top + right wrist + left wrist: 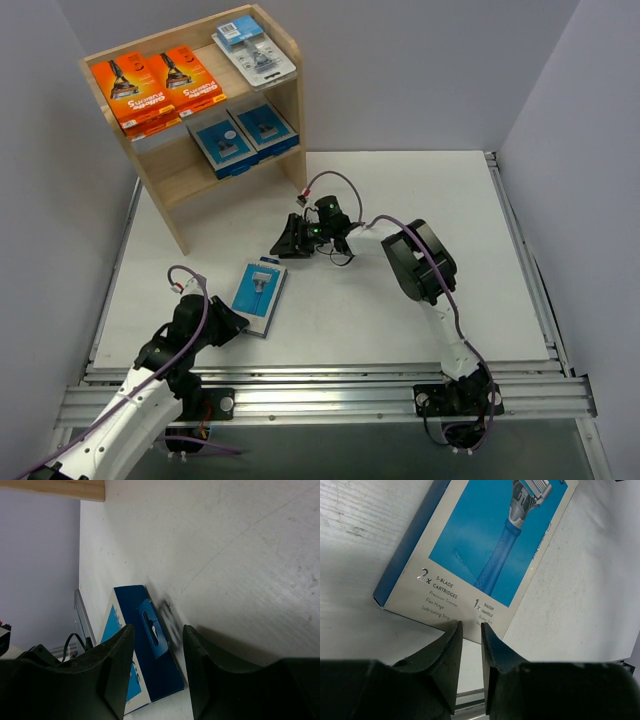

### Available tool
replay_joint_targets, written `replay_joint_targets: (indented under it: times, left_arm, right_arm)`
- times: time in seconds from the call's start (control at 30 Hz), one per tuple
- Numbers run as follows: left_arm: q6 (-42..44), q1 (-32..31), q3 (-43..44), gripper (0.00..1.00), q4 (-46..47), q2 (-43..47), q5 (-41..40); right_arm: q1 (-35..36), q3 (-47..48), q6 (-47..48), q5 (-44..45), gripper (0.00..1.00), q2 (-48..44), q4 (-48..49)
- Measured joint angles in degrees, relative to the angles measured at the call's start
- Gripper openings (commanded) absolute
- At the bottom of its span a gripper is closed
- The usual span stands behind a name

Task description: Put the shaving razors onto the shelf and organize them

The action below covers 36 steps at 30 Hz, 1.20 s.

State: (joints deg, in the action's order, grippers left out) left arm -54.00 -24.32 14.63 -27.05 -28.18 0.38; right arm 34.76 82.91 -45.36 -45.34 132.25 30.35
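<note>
- The shelf (pixel 190 185) stands at the far left of the table (pixel 450 200). In the right wrist view a strip of its light wood shows along the top edge.
- On its top tier two orange boxes (pixel 130 85) (pixel 190 70) lie side by side, with the clear blister pack (pixel 252 48) to their right.
- On the lower tier two grey-and-blue boxes (pixel 222 145) (pixel 265 125) lie next to each other.
- One more grey-and-blue box (pixel 260 295) (pixel 485 540) (pixel 160 670) lies flat on the table, face up, between the two arms and well apart from the shelf.
- The left gripper (pixel 232 322) (pixel 471 626) sits low at the near left corner of this loose box. Its jaws are narrow, with a slim gap through which the table shows. The fingertips (pixel 452 630) reach the box's near edge, and nothing is seen pinched between them.
- The right gripper (pixel 280 246) (pixel 157 627) hangs over the table just beyond the far end of the loose box, pointing toward it. Its jaws stand moderately apart and hold nothing; the box's dark blue side and hang tab show through the gap.
</note>
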Motion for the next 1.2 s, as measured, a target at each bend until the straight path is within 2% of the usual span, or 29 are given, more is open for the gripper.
replay_joint_targets:
  times: [0.4, 0.6, 0.67, 0.83, 1.2]
  left_arm:
    - [-1.1, 0.0, -1.3, 0.31, 2.0, -0.4, 0.2]
    - [-1.1, -0.1, -1.3, 0.31, 2.4, -0.8, 0.2]
    - [-1.1, -0.1, -1.3, 0.31, 2.4, -0.8, 0.2]
    - [-1.1, -0.1, -1.3, 0.31, 2.5, -0.9, 0.2]
    - [-1.5, -1.0, -2.1, 0.30, 4.2, -1.4, 0.2]
  right_arm:
    - [2.2, 0.0, 2.2, -2.7, 0.37, 0.0, -3.0]
    - [2.4, 0.0, 2.8, -3.4, 0.28, 0.0, -3.1]
    - [2.4, 0.0, 3.0, -3.7, 0.20, 0.0, -3.1]
    - [2.4, -0.3, 3.4, -4.1, 0.16, -0.1, -2.5]
    - [1.9, -12.5, 1.9, -3.4, 0.09, -7.0, 2.7]
